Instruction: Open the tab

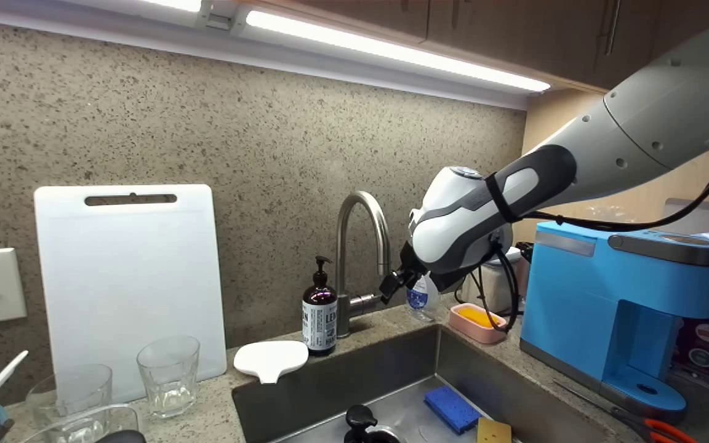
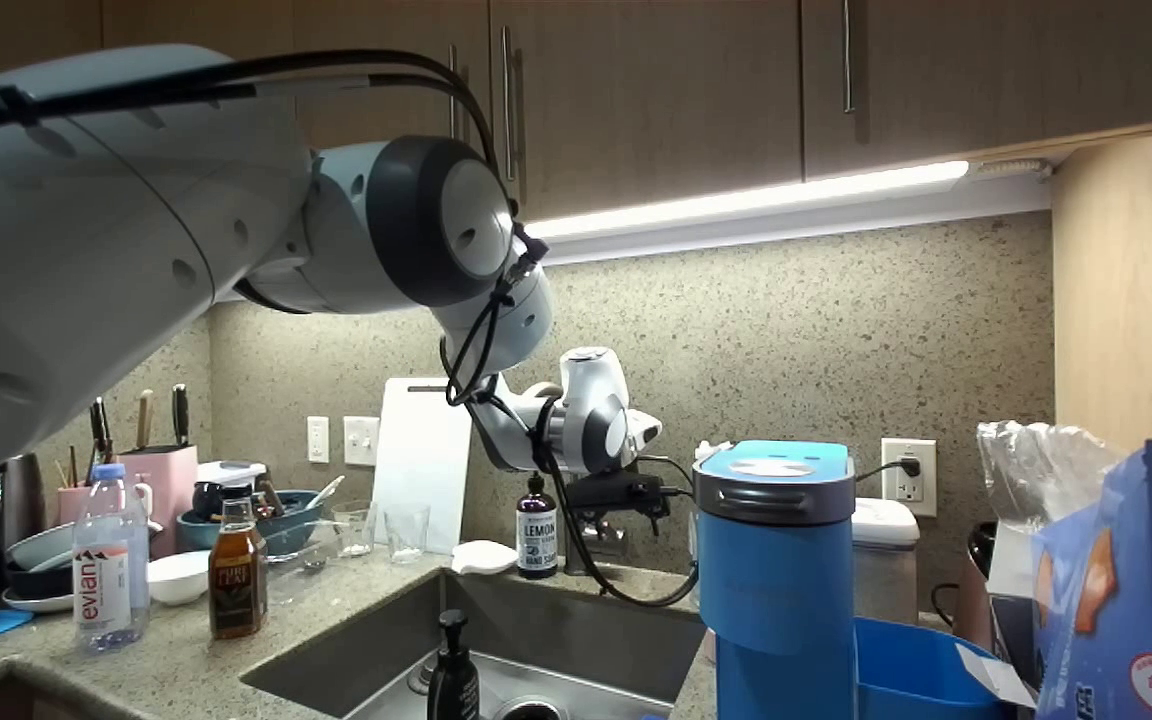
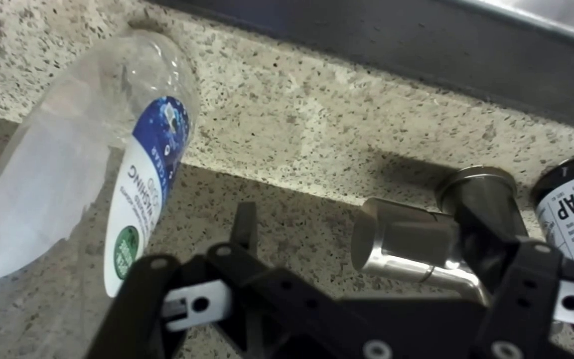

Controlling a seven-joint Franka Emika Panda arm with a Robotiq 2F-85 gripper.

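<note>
The tab is a tall chrome faucet (image 1: 343, 240) with an arched spout, standing behind the sink. Its thick side handle (image 3: 406, 244) points toward the left finger in the wrist view. My gripper (image 3: 380, 219) is open, its fingers (image 3: 245, 224) set wide apart, and the handle appears between them. I cannot tell whether the right finger touches the faucet body; its tip is hard to make out against the dark metal. In an exterior view the gripper (image 1: 392, 286) hangs just past the handle's free end. The arm covers most of the spout in an exterior view, leaving the handle (image 2: 604, 540) partly visible.
A dark soap bottle (image 1: 319, 314) stands close beside the faucet. A clear washing-liquid bottle (image 3: 152, 149) is on the handle's other side. The steel sink (image 1: 336, 387), pink dish (image 1: 477, 323) and blue coffee machine (image 1: 613, 320) are nearby. A loose cable (image 2: 616, 590) loops below the wrist.
</note>
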